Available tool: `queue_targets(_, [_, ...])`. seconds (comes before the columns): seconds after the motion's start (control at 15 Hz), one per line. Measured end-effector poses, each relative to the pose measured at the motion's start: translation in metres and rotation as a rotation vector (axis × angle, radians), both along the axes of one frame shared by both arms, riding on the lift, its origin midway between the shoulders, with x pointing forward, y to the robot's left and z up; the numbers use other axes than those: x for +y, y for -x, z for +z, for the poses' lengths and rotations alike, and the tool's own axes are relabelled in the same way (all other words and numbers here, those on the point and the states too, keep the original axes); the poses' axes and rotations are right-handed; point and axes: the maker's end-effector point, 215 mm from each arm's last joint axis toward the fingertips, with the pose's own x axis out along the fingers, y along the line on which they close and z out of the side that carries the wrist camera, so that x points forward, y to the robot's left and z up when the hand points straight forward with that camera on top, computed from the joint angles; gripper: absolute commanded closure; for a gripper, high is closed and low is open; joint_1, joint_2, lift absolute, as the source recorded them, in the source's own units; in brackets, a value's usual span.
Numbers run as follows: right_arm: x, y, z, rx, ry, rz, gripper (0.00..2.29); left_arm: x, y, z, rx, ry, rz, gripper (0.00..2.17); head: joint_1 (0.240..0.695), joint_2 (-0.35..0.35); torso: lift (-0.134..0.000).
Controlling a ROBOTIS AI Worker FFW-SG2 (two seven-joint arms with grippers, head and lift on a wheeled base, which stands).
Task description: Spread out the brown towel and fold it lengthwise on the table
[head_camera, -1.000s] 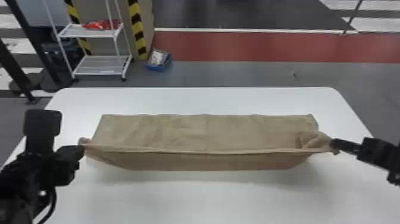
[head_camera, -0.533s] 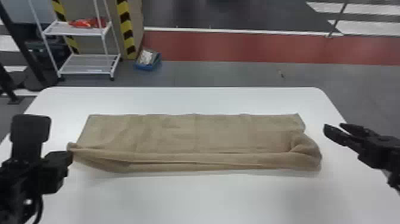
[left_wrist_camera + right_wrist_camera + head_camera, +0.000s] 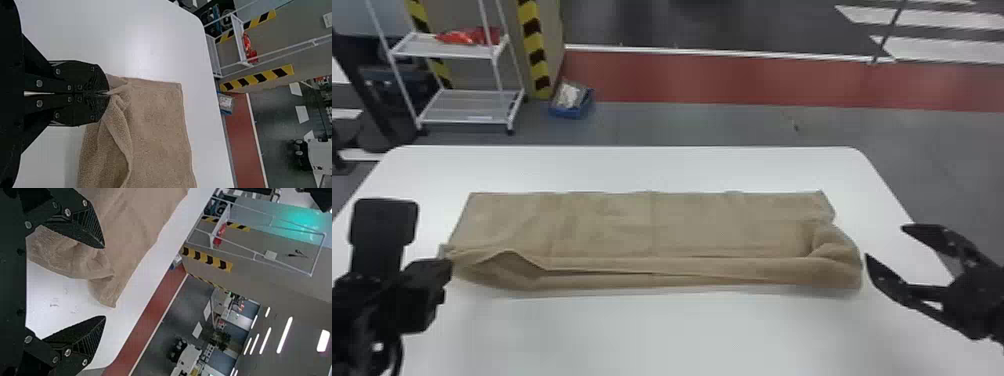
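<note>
Brown towel is stretching across the smooth white table, its nubby pile creasing into a low peak toward the left end and bunching roundly at the right. The left gripper is pinching the towel's left edge between closed fingers; the right gripper is hanging just beside the right end, fingers spread. Compared with a second ago, the right gripper is standing free of the cloth, whose taut near edge is now slackening.

Room to pass runs over the near side of the table and beyond the towel; the left gripper blocks its left end; the right gripper obstructs beside its right.
</note>
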Motion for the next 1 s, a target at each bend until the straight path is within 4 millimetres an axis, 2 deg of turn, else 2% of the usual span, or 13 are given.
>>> queue_targets(0.33, [-0.017, 0.010, -0.053, 0.189, 0.022, -0.034, 0.38, -0.004, 0.003, -0.003, 0.009, -0.008, -0.006, 1.44, 0.695, -0.089, -0.124])
queue_targets(0.6, [-0.027, 0.005, -0.064, 0.297, -0.029, -0.081, 0.38, -0.003, 0.004, -0.004, 0.011, -0.014, -0.005, 1.44, 0.695, -0.106, -0.124])
queue_targets(1.0, [-0.012, -0.008, -0.082, 0.374, 0.028, -0.063, 0.41, -0.002, 0.004, -0.003, 0.009, -0.017, -0.005, 1.44, 0.695, -0.085, -0.124])
